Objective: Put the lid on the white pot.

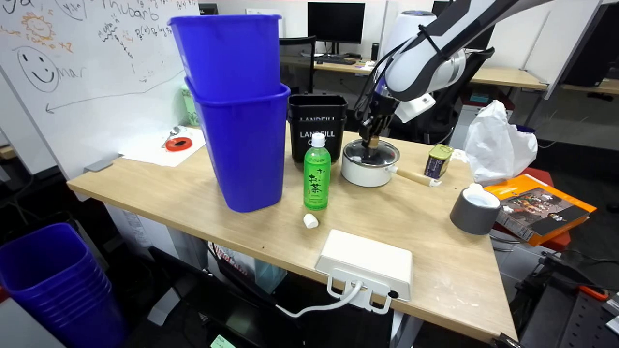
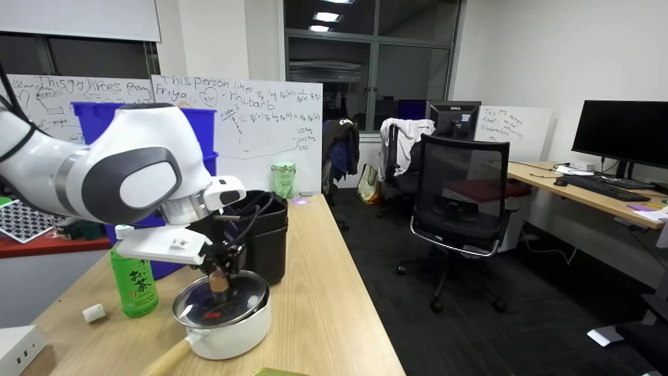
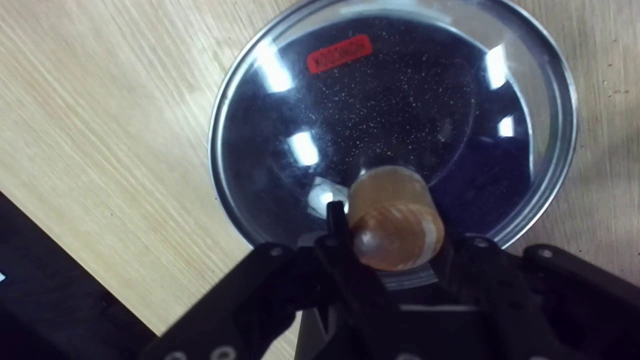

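The see-through lid [image 1: 382, 153] with a metal rim and a wooden knob is over the white pot [image 1: 366, 175] in both exterior views. In an exterior view, the lid [image 2: 235, 303] is off-centre and tilted on the pot [image 2: 235, 337], with a dark gap at the rim on one side. In the wrist view, the lid [image 3: 400, 100] fills the middle, and the pot's pale wall shows through its edge. My gripper [image 3: 392, 227] has its fingers on both sides of the knob [image 3: 395, 220] and is shut on it. The pot's inside is mostly hidden by the lid.
A green bottle [image 1: 316, 176], black bins [image 1: 316, 130] and stacked blue bins [image 1: 242, 145] stand beside the pot. The pot's wooden handle [image 1: 411, 175] points towards a small can [image 1: 437, 161]. A grey cylinder [image 1: 474, 215] and a white box [image 1: 365, 261] are also on the table.
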`<act>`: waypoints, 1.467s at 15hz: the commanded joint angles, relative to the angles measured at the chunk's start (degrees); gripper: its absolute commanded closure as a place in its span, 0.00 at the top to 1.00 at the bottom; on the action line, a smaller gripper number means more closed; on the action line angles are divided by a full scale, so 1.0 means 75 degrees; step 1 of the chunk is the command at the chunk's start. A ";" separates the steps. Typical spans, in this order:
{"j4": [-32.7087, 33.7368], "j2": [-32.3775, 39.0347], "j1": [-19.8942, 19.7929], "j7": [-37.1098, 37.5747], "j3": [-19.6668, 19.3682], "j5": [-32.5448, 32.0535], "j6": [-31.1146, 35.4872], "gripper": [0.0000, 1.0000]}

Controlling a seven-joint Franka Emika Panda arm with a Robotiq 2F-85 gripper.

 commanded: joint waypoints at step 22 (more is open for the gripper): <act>0.0703 0.0515 0.0026 0.0713 -0.0175 0.0109 0.0019 0.16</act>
